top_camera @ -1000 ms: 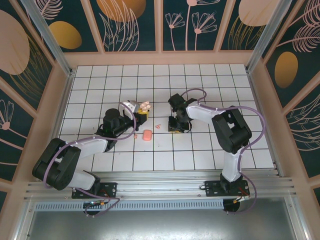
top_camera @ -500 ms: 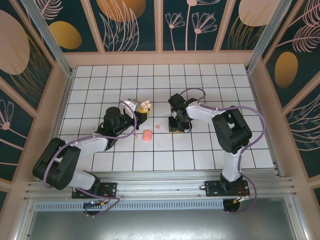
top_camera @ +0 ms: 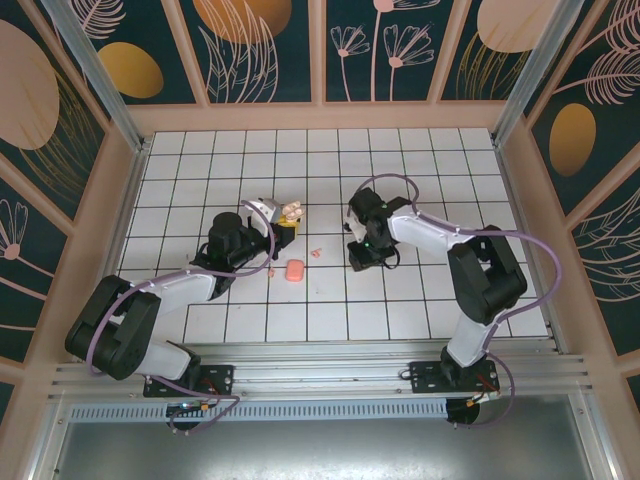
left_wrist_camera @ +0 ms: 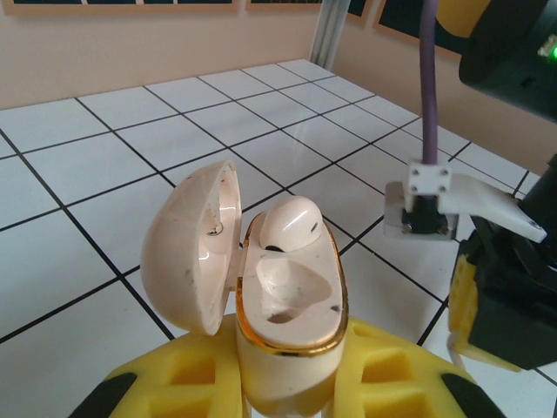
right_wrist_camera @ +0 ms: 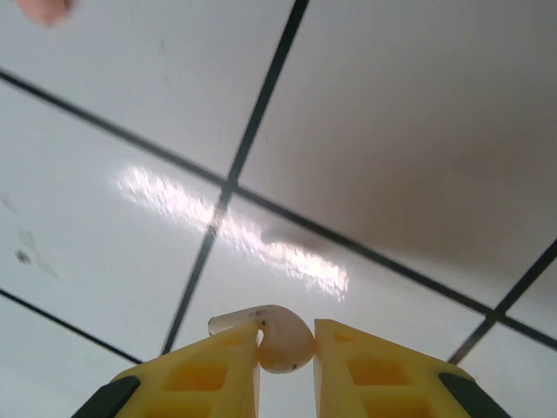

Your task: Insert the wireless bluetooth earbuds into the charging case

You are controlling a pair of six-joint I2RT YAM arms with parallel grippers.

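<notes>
I am looking down at the white tiled desk (top_camera: 420,180), and both arms are reaching toward its middle. The left claw (top_camera: 283,228) is clamping the lower body of the charging case (top_camera: 290,211), holding it upright just left of centre. In the left wrist view its yellow fingers (left_wrist_camera: 174,387) are pressing against the sides of the cream, gold-rimmed case (left_wrist_camera: 291,305). The lid (left_wrist_camera: 196,252) is hanging open to the left. One earbud (left_wrist_camera: 291,222) is sitting in the far well, while the near well is lying bare. The right claw (top_camera: 360,258) is hanging low over the desk to the right of the case, apart from it, and its yellow and black body (left_wrist_camera: 500,305) is showing at the right edge of the left wrist view. In the right wrist view the right claw (right_wrist_camera: 287,348) is pinching a second earbud (right_wrist_camera: 277,335) between its fingertips, a pale rounded piece sticking out past them above the tiles. A salmon-pink box (top_camera: 294,270) is resting on the desk just near of the case, between the two arms. A few small pink bits (top_camera: 316,252) are lying on the tiles between the box and the right claw; I cannot tell what they are.
</notes>
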